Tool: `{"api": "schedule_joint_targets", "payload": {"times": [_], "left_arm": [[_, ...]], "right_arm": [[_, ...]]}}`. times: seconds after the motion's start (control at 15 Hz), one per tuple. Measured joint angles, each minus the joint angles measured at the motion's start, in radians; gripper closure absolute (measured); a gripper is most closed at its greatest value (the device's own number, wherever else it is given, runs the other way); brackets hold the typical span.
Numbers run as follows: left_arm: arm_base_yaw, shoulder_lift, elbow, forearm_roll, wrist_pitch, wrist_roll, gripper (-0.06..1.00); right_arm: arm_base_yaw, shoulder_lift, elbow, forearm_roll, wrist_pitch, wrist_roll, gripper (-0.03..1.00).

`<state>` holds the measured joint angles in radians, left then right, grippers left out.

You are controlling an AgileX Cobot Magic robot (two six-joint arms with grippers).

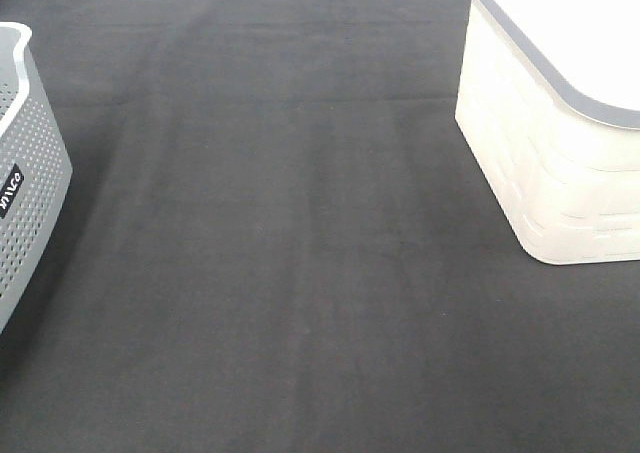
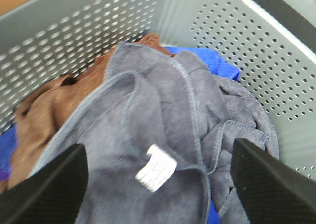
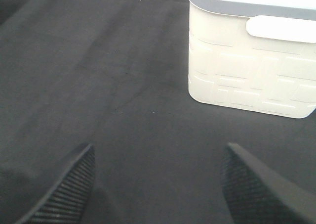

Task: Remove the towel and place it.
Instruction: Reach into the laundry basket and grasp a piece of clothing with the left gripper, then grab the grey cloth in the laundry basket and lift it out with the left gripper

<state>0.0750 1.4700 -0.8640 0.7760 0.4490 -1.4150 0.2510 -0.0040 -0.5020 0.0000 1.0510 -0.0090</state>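
Left gripper is nearest the lens. Its black ribbed fingers are spread wide apart with nothing clamped. It sits down inside the grey basket, low over the pile; can't tell if the pads touch cloth.

Towel: slate grey-purple, in the grey basket, topmost layer of the pile. Crumpled, with several folds and the stitched hem showing along them. Its white tag faces up, right in the gap between the left fingers.

Under the towel, still inside the grey basket:
- brown cloth, against one perforated wall
- blue cloth, poking out toward the basket's corner

Right gripper: also wide apart, holding nothing. It's outside the grey basket, hanging over the bare black mat, not touching it as far as I can see.

High view: the grey basket is cut off at the frame edge, with perforated sides and a black label on its outer wall. White basket with a grey rim stands on the mat well apart from the grey basket, on the opposite side. The right wrist view also shows the white basket, ahead of the right fingers.
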Motion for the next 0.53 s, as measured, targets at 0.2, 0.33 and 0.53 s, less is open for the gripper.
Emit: {"api": "schedule_joint_targets", "payload": {"times": [0.2,0.33,0.53], "left_arm": [[0.0,0.079,-0.032,-0.003,-0.01,0.017,0.2],[0.021,0.122,-0.033,-0.02,-0.045,0.018,0.2],[0.075,0.157,-0.033,-0.037,-0.097,0.049,0.2]], "right_arm": [[0.0,0.0,0.0,0.0,0.0,0.0,0.26],[0.0,0.0,0.0,0.0,0.0,0.0,0.26],[0.0,0.0,0.0,0.0,0.0,0.0,0.26]]}}
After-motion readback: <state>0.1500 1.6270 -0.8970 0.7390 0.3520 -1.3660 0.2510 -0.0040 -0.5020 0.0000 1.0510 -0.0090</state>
